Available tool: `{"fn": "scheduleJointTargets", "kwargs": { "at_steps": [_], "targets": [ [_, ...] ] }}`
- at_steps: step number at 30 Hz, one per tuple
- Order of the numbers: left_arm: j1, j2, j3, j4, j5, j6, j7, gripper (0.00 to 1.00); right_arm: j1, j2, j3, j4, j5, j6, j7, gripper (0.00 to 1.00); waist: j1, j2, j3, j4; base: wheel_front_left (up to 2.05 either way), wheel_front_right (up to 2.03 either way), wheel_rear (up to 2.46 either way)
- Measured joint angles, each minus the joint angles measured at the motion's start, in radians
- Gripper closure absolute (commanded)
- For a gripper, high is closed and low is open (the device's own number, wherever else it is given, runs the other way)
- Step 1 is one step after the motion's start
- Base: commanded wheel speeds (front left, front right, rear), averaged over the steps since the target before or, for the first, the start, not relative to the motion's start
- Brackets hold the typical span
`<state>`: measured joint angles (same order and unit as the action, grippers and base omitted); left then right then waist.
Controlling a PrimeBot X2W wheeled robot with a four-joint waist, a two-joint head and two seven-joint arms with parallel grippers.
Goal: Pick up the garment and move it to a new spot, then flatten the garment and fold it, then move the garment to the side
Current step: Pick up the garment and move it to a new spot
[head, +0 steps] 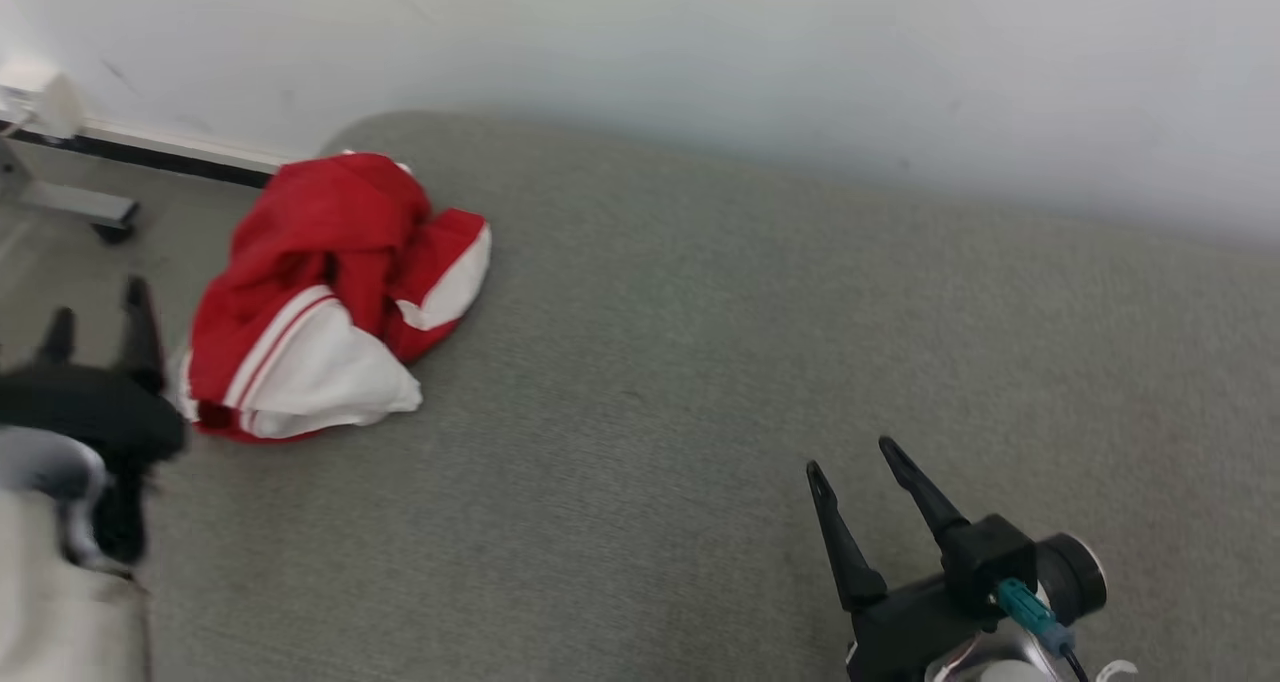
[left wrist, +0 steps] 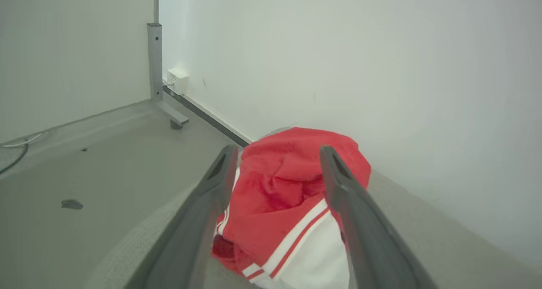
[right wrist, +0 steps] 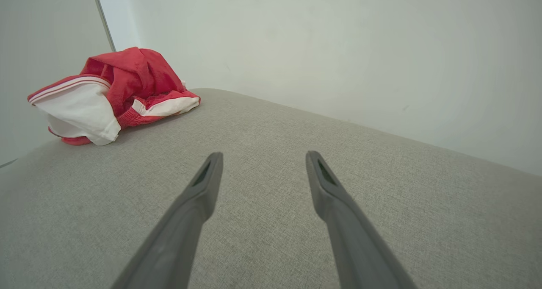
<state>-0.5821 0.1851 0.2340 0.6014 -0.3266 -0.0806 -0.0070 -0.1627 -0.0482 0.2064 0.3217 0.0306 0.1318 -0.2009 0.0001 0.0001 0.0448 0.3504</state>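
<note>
Grey woven surface point(head: 700, 362) bears a crumpled red-and-white garment point(head: 330, 302).

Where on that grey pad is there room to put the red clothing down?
Bare: the grey fabric surface from the red and white garment across to the right gripper and back to the wall. Crowded: the left end, where the garment lies with the left gripper beside it.

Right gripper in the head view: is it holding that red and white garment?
No, the right gripper stands open over the grey surface, well apart from the crumpled garment.
</note>
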Motion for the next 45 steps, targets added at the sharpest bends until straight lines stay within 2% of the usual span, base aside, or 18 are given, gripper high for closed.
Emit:
{"fn": "scheduleJointTargets", "kwargs": {
  "at_steps": [5,6,7,10,13,16,19,23,26,27,28,29,30,33,39,45],
  "targets": [
    [-0.118,0.026,0.148,0.059,-0.223,-0.008,0.184,0.00,-0.045,-0.002,0.035,-0.043,-0.011,0.000,0.007,0.00,0.0001,0.0001,0.087,-0.075,0.00,0.00,0.00],
    [-0.139,0.060,0.180,0.061,-0.269,-0.002,0.272,0.00,-0.058,-0.003,0.048,-0.050,-0.011,0.000,0.007,0.00,0.0001,0.0001,0.122,-0.107,0.00,0.00,0.00],
    [-0.147,0.082,0.185,0.054,-0.278,0.003,0.311,0.00,-0.063,-0.005,0.049,-0.053,-0.011,0.000,0.005,0.00,0.0001,0.0001,0.141,-0.123,0.00,0.00,0.00],
    [-0.173,0.132,0.220,0.019,-0.308,0.048,0.416,0.00,-0.075,-0.006,0.054,-0.058,-0.010,0.000,-0.002,0.00,0.0002,0.0001,0.194,-0.168,0.00,0.00,0.00],
    [-0.179,0.148,0.238,-0.045,-0.343,0.112,0.538,0.00,-0.089,-0.006,0.058,-0.058,-0.005,0.000,-0.012,0.00,0.0002,0.0001,0.241,-0.213,0.00,0.00,0.00],
    [-0.170,0.165,0.230,-0.118,-0.343,0.164,0.662,0.00,-0.091,-0.006,0.060,-0.053,-0.001,0.000,-0.020,0.00,0.0001,0.0002,0.284,-0.255,0.00,0.00,0.00],
    [-0.142,0.193,0.218,-0.200,-0.324,0.215,0.738,0.00,-0.099,-0.005,0.064,-0.049,0.003,0.000,-0.025,0.00,0.0001,0.0002,0.321,-0.291,0.00,0.00,0.00],
    [-0.080,0.260,0.183,-0.285,-0.223,0.258,0.764,0.00,-0.112,-0.005,0.067,-0.044,0.005,0.000,-0.029,0.00,0.0000,0.0002,0.360,-0.331,0.00,0.00,0.00],
    [-0.038,0.283,0.165,-0.318,-0.164,0.283,0.753,0.00,-0.121,-0.004,0.066,-0.040,0.011,0.000,-0.034,0.00,0.0000,0.0002,0.381,-0.356,0.00,0.00,0.00],
    [-0.029,0.288,0.162,-0.322,-0.156,0.288,0.754,0.02,-0.122,-0.004,0.065,-0.038,0.012,0.000,-0.035,0.00,0.0000,0.0002,0.386,-0.362,0.00,0.00,0.00],
    [-0.022,0.290,0.163,-0.324,-0.154,0.290,0.749,0.84,-0.122,-0.004,0.064,-0.034,0.012,0.000,-0.037,0.00,0.0000,0.0002,0.389,-0.369,0.00,0.00,0.00],
    [-0.018,0.289,0.165,-0.327,-0.154,0.291,0.741,0.84,-0.122,-0.004,0.063,-0.030,0.012,0.000,-0.037,0.00,0.0000,0.0002,0.390,-0.374,0.00,0.00,0.00],
    [-0.018,0.289,0.165,-0.327,-0.154,0.291,0.741,1.00,-0.122,-0.004,0.063,-0.030,0.012,0.000,-0.037,0.00,0.0000,0.0002,0.390,-0.374,0.00,0.00,0.00],
    [-0.008,0.291,0.164,-0.328,-0.155,0.281,0.726,1.00,-0.121,-0.004,0.058,-0.021,0.016,0.000,-0.038,0.00,0.0000,0.0002,0.384,-0.380,0.00,0.00,0.00],
    [-0.029,0.303,0.190,-0.297,-0.203,0.226,0.668,1.00,-0.116,-0.003,0.061,0.000,0.036,0.000,-0.046,0.00,-0.0001,0.0001,0.343,-0.371,0.00,0.00,0.00],
    [-0.086,0.330,0.168,-0.245,-0.232,0.144,0.656,1.00,-0.086,-0.002,0.068,0.040,0.075,0.000,-0.051,0.00,-0.0002,0.0000,0.270,-0.357,0.00,0.00,0.00]
  ]
}}
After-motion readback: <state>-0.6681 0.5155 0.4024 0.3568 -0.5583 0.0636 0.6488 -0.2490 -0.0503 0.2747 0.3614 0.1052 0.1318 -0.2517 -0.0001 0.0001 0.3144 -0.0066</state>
